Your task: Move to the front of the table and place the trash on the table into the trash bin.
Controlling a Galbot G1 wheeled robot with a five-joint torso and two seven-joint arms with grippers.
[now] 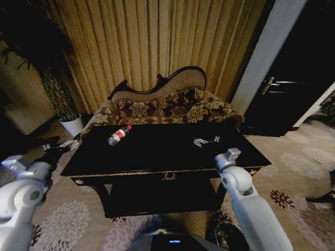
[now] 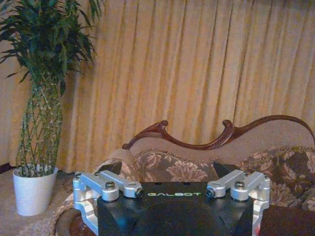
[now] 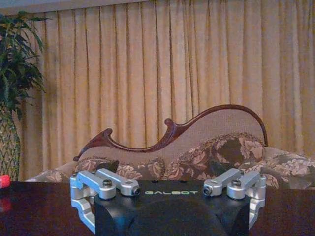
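The black glossy table with gold trim stands right in front of me. A clear plastic bottle with a red cap and red-white label lies on its far left part; its red cap shows at the edge of the right wrist view. My left gripper hovers open off the table's left end. My right gripper is open over the table's right part. A dark round container, perhaps the trash bin, peeks out behind my right forearm.
A patterned brown sofa with a carved wooden back stands close behind the table, before tan curtains. A tall plant in a white pot is at the back left. A dark door is at the right. Flowered carpet surrounds the table.
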